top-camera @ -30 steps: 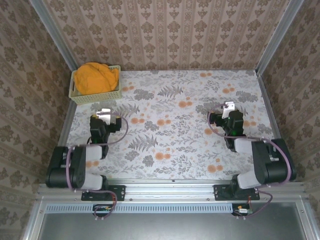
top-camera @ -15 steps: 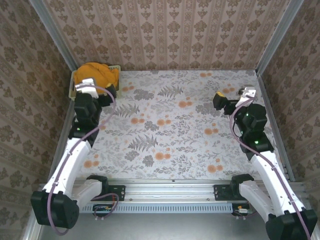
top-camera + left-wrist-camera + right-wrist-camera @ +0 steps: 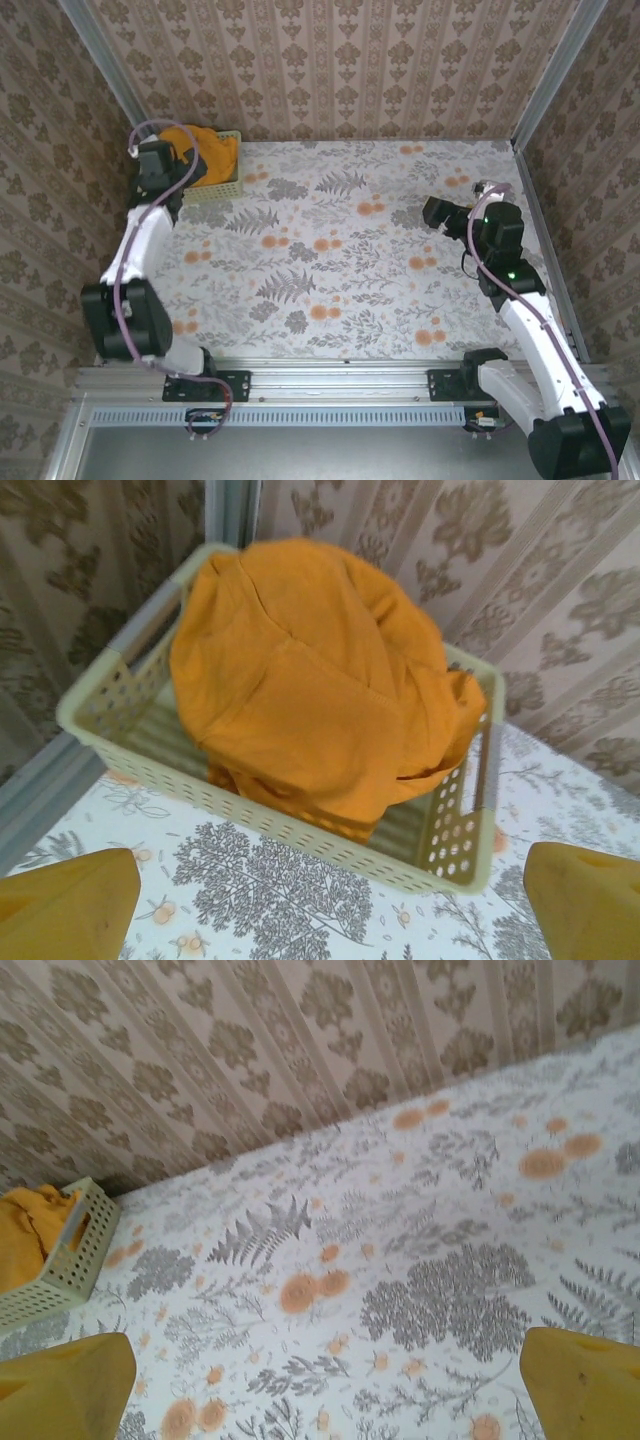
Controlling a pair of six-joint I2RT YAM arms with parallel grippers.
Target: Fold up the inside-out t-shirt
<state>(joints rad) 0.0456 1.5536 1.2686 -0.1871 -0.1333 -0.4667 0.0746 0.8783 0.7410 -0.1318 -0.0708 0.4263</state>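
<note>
The inside-out t-shirt [image 3: 208,152] is a crumpled orange-yellow heap bulging out of the pale green lattice basket [image 3: 218,189] in the table's back left corner. In the left wrist view the t-shirt [image 3: 310,680] rises over the basket's rim [image 3: 300,835]. No printed mark shows on it. My left gripper [image 3: 165,175] hovers at the basket's near left side, open [image 3: 325,925], its yellow fingers [image 3: 70,905] spread wide with nothing between them. My right gripper [image 3: 436,212] hangs over the table's right side, pointing left, open [image 3: 325,1400] and holding nothing. Its view catches the basket [image 3: 65,1260] far off at the left.
The table carries a floral cloth [image 3: 340,250]. Patterned walls [image 3: 330,70] with metal corner posts close in the back and both sides. The basket stands tight against the back left corner post [image 3: 230,510].
Both arms have unfolded from their rest pose. The left arm has stretched to the back left until its gripper reached the basket. The right gripper rose and turned to the left.
</note>
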